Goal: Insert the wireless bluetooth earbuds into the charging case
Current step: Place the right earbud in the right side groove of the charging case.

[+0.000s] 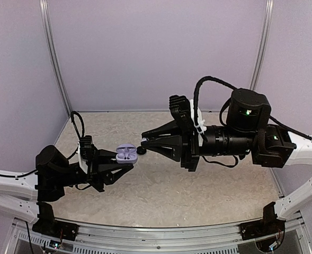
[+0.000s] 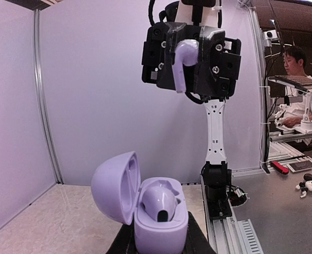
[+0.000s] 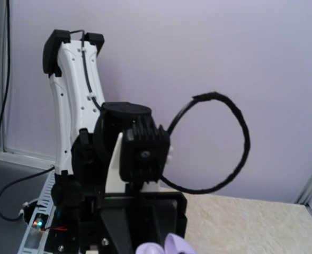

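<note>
**Pale-walled booth, beige tabletop: 2nd bud poised at the open case**

Walls [image 1: 156, 53] close in on three sides of the speckled tabletop [image 1: 198, 196]. Both arms meet in mid-air above its middle, well apart from every edge.

L gripper [image 1: 123, 163] is clamped on the base of the charging case [image 2: 158, 225], which it holds off the table. The lid [image 2: 116, 193] is swung back to one side and the mouth faces up, prob. so the hollows meet the incoming bud head-on. A seated earbud [image 2: 159, 202] fills one hollow.

R gripper [image 1: 144, 144] has its fingers pinched together on the second earbud [image 2: 183, 62], bulb up and stem down in the L wrist view. The stem sticks out of the grip, which should let it lead into the hollow (my read).

From the top cam the R tips are just beside the case; contact can't be told. No view shows the free hollow clearly.

Room: the open lid bounds one side and the seated bud sits close by, so the lane btwn them looks tight. A straight, well-aligned entry seems called for. There's plenty of open space behind both arms for backing off.
</note>
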You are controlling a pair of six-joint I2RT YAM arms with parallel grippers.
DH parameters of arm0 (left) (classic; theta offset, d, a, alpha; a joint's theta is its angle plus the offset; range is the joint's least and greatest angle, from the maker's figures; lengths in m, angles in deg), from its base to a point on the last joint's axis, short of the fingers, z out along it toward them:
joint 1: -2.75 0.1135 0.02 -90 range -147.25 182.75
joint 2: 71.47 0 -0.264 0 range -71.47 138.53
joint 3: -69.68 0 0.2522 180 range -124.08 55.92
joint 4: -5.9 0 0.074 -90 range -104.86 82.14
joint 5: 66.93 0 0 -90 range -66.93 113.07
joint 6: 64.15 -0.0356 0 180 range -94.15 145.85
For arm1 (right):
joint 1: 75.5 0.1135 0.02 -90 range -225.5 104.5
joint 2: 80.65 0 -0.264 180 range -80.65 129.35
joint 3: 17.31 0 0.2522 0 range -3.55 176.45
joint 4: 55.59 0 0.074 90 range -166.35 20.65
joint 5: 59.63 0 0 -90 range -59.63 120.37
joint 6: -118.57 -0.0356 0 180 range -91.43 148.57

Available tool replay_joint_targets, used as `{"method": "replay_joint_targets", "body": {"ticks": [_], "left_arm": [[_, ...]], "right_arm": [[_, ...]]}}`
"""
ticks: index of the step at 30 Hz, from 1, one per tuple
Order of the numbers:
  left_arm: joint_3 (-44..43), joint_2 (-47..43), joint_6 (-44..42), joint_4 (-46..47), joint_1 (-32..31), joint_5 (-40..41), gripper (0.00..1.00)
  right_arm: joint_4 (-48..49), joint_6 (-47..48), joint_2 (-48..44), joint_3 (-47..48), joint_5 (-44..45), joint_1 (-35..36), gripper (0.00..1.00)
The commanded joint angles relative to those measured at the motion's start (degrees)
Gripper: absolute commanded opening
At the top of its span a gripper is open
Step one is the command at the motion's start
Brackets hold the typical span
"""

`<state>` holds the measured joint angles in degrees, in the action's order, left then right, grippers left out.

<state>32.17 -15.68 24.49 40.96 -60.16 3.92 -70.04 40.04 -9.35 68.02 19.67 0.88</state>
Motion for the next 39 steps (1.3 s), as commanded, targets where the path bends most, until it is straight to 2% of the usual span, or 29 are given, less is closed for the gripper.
{"method": "replay_joint_targets", "body": {"ticks": [1, 39], "left_arm": [[-1.16, 0.02, 2.53, 3.15, 0.43, 0.68, 0.08], [-0.77, -0.77, 3.24, 4.59, 0.49, 3.38, 0.08]], "right_arm": [[5.44, 0.27, 1.29, -1.22, -1.41, 0.7, 0.14], [9.25, 0.42, 8.29, -1.04, 3.14, 0.79, 0.13]]}}
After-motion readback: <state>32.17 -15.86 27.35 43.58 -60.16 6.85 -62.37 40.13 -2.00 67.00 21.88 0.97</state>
